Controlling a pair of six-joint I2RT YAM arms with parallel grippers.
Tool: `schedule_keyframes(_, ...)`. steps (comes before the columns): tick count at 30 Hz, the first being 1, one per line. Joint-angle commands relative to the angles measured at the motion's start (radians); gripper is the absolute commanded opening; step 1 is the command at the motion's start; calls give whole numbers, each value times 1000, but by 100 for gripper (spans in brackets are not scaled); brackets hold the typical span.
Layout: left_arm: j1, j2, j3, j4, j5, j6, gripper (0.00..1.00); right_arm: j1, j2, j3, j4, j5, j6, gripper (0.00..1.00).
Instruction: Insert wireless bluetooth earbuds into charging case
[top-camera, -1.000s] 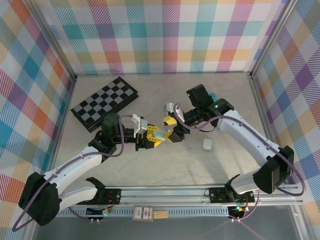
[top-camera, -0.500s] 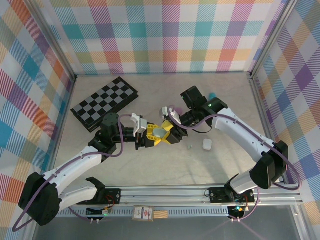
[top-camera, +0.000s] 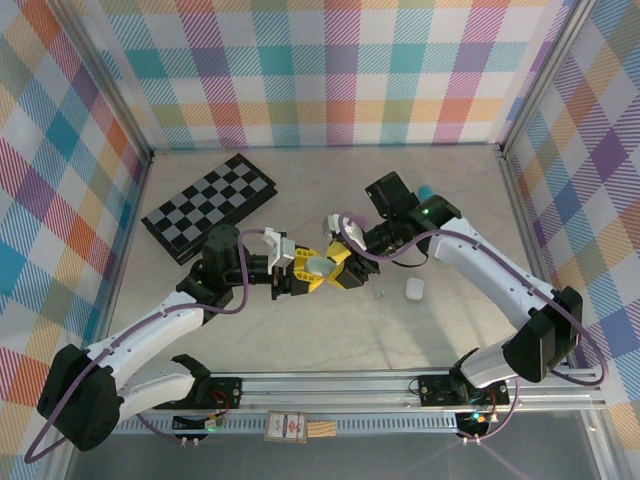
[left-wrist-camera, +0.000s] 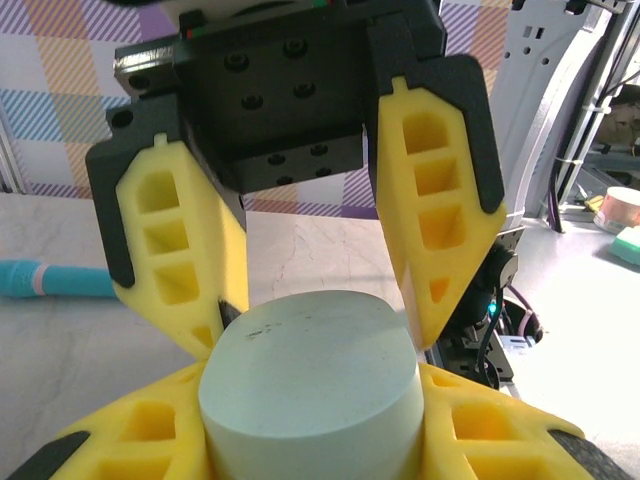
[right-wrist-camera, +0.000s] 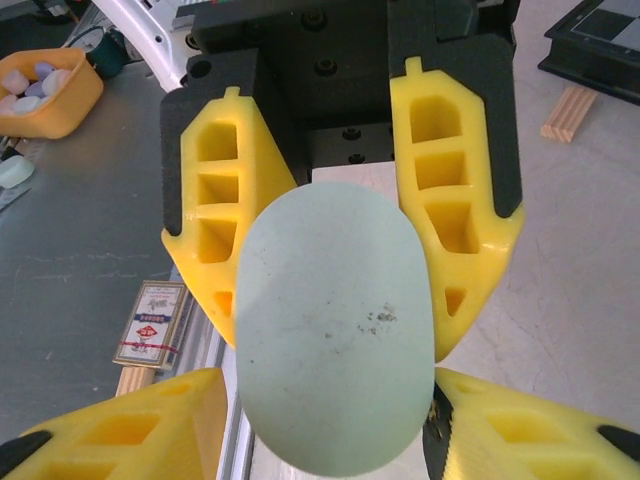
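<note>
A pale green charging case (top-camera: 320, 266) hangs above the table's middle, closed, between both grippers. My left gripper (top-camera: 310, 273) is shut on its sides; in the left wrist view the case (left-wrist-camera: 310, 385) sits between the yellow fingers (left-wrist-camera: 130, 440). My right gripper (top-camera: 337, 264) comes from the opposite side, and its fingers (right-wrist-camera: 520, 420) are still part open around the case (right-wrist-camera: 335, 330). A tiny pale earbud (top-camera: 379, 294) lies on the table to the right, beside a white case (top-camera: 414, 289).
A folded chessboard (top-camera: 208, 207) lies at the back left. A teal object (top-camera: 425, 192) rests behind the right arm. Plaid walls enclose the table on three sides. A small card and wooden piece (top-camera: 296, 428) lie below the front rail.
My right gripper moved left onto the green case and its fingers narrowed around it. The left gripper kept its hold and stayed in place.
</note>
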Motion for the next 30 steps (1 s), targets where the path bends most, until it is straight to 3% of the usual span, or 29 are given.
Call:
schedule_keyframes(1, -4, 0, 31, -10, 28, 26, 30, 1, -28, 14, 6, -34, -7, 54)
schedule_keyframes(9, -4, -7, 33, 4, 39, 12, 31, 2, 26, 25, 10, -63, 1, 53)
schedule_keyframes(14, -4, -7, 29, 3, 38, 12, 31, 2, 31, 34, 6, -83, -1, 45)
schedule_keyframes(21, -4, -5, 29, 25, 36, -4, 31, 2, 36, 29, 16, -70, 17, 51)
schedule_keyframes(27, -4, 2, 28, 33, 35, -13, 32, 2, 44, 34, 12, -74, 20, 40)
schedule_keyframes(30, -4, -4, 25, 32, 23, -12, 35, 1, 33, 26, 11, -46, 16, 40)
